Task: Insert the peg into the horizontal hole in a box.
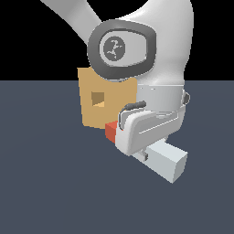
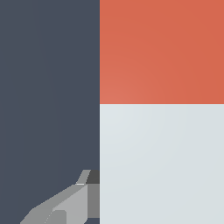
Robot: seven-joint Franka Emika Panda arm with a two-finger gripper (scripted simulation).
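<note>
The tan box (image 1: 91, 114) stands at the back, partly hidden by the arm. Its square hole (image 1: 98, 98) faces the camera. My gripper (image 1: 144, 153) is shut on the peg across its pale part. The peg's red end (image 1: 111, 130) points toward the box and lies lower than the hole, in front of the box's bottom edge. Its grey-white end (image 1: 168, 161) sticks out toward the exterior view's right. In the wrist view the peg fills one side, red (image 2: 162, 52) over white (image 2: 162, 166), with one grey finger (image 2: 65, 205) pressed against the white part.
A dark blue-grey floor (image 1: 55, 192) spreads around the box and the peg. The arm's large white wrist link (image 1: 121, 48) hangs in front of the box's top right corner.
</note>
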